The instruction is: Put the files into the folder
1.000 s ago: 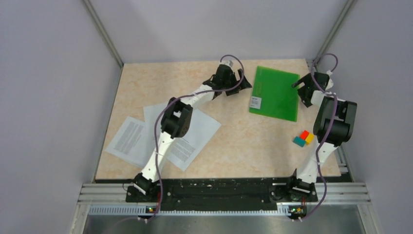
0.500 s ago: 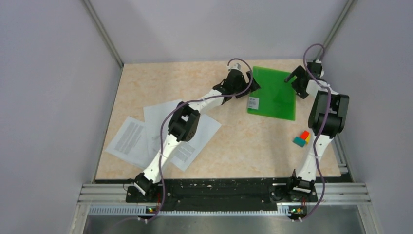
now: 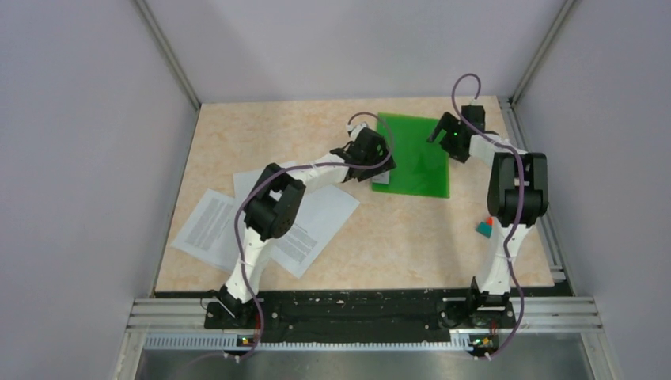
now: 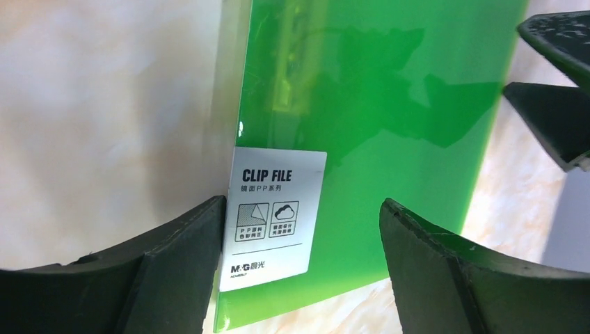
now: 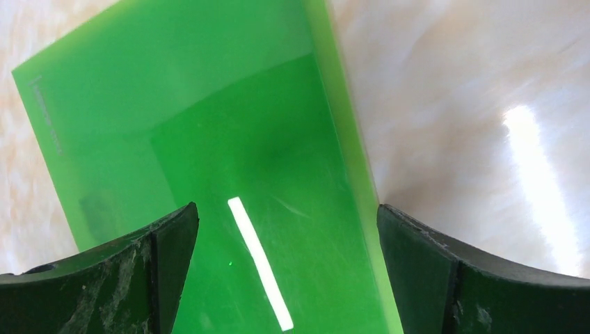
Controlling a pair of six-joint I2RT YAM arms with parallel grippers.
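Jaws wide over folder (image 3: 417, 162), beige tabletop (image 3: 261, 134)

Left arm (image 3: 265, 214) overhangs files (image 3: 207, 226) (left pincer (image 4: 304, 205) and right pincer (image 5: 286, 209) straddle folder (image 3: 415, 162) edges).

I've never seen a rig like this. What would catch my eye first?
The bright green folder at the far side of the beige table stands out, with both black grippers over it. The left gripper is open astride the white label at the folder's left edge, and the right gripper is open over its right edge. Next come the white printed files, lying loose at the near left.
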